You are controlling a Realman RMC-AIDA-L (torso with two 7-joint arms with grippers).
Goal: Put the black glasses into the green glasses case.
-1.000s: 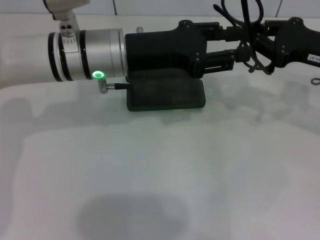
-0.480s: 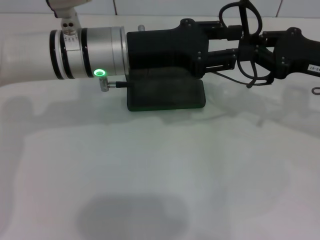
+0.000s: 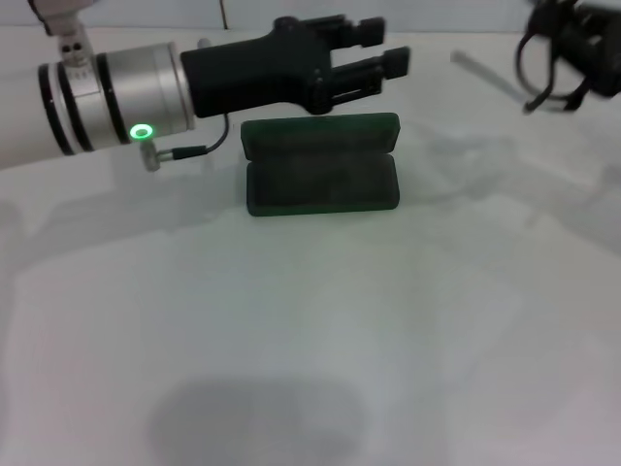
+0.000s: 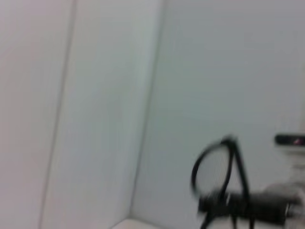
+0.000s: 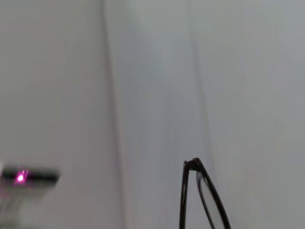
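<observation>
No legible text, label, brand, or number was found in any view. The open dark green rectangular hinged glasses case (image 3: 321, 176) on the white worktop (image 3: 310, 330) showed no readable lettering on lid or lining. The only sign noted was a lit green ring indicator (image 3: 142, 132) on the left arm's silver wrist cuff (image 3: 136, 92); it carried no characters.

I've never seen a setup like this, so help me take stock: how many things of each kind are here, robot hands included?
Glasses: 1, black glasses, held up by the right gripper at the far right.
Cases: 1, green glasses case, lying open on the table.
Robot hands: 2, counting the left gripper above the case.
Total: 4.
</observation>
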